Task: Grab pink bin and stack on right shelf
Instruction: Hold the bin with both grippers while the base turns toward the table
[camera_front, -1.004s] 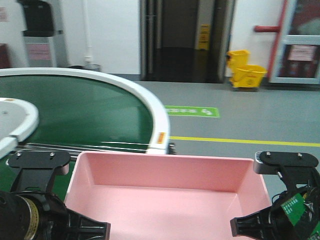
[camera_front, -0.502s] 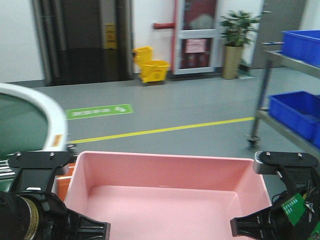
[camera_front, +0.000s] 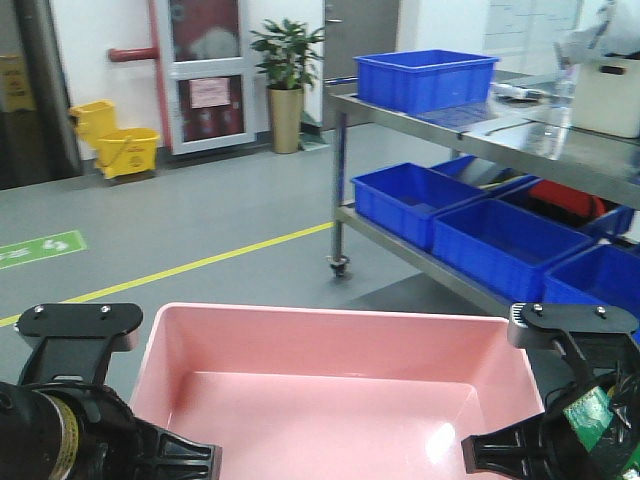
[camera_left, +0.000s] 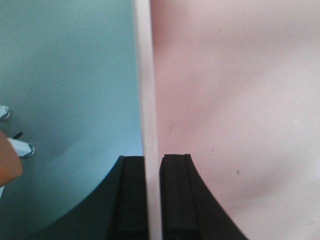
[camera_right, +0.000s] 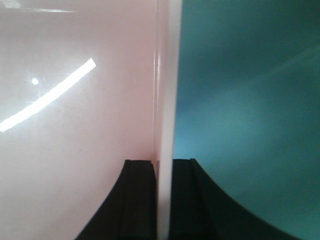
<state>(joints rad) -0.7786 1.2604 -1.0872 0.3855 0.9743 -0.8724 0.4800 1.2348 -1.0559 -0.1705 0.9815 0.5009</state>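
The pink bin (camera_front: 330, 400) fills the bottom of the front view, held level between both arms above the grey floor. My left gripper (camera_left: 152, 200) is shut on the bin's left rim (camera_left: 145, 100), one finger inside and one outside. My right gripper (camera_right: 164, 200) is shut on the bin's right rim (camera_right: 167, 100) the same way. The bin is empty inside. The right shelf (camera_front: 520, 140), a two-level stainless-steel rack on caster wheels, stands ahead at the right, its shiny top at about the height of the upper frame.
Blue crates sit on the rack: one on top (camera_front: 425, 75), several on the lower level (camera_front: 500, 240). A cream bin (camera_front: 612, 95) stands on the top at far right. A yellow mop bucket (camera_front: 115, 145), a potted plant (camera_front: 287, 80) and a yellow floor line (camera_front: 200, 265) lie ahead left.
The whole view has swung right: the green conveyor left the frame, and the steel rack with blue crates came in. Both grippers kept hold of the pink bin.
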